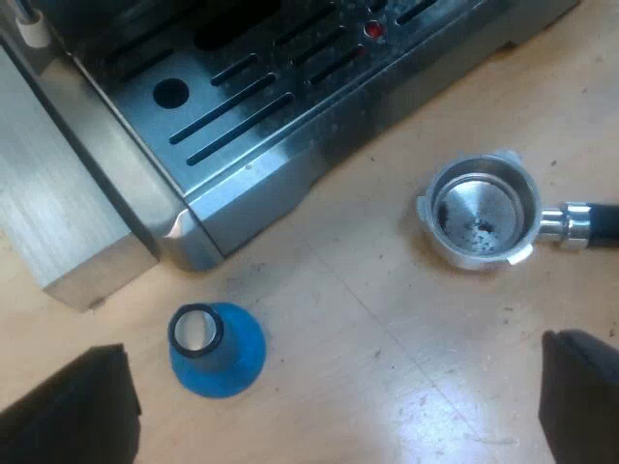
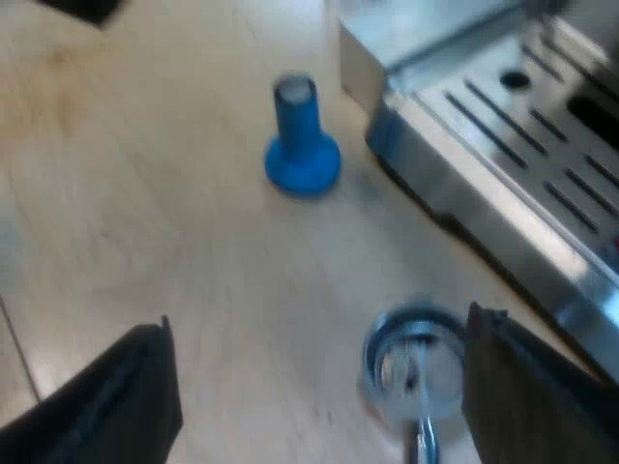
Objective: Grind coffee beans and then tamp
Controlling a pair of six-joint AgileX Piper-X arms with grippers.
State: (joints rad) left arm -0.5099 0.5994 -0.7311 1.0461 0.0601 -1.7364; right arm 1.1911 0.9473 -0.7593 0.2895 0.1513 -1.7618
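Observation:
The metal holder lies loose on the wooden table with its empty basket facing up and its dark handle pointing away from the machine. A blue tamper stands upright on its base near the drip tray's corner. My left gripper hangs open above the table, between the tamper and the holder, with nothing in it. My right gripper is open too, low over the table, with the holder close to one finger. The blue tamper stands farther off.
The espresso machine's slotted metal drip tray borders the work area, and a brushed steel block stands beside it. The same drip tray runs along one side in the right wrist view. Bare wooden table surrounds both items.

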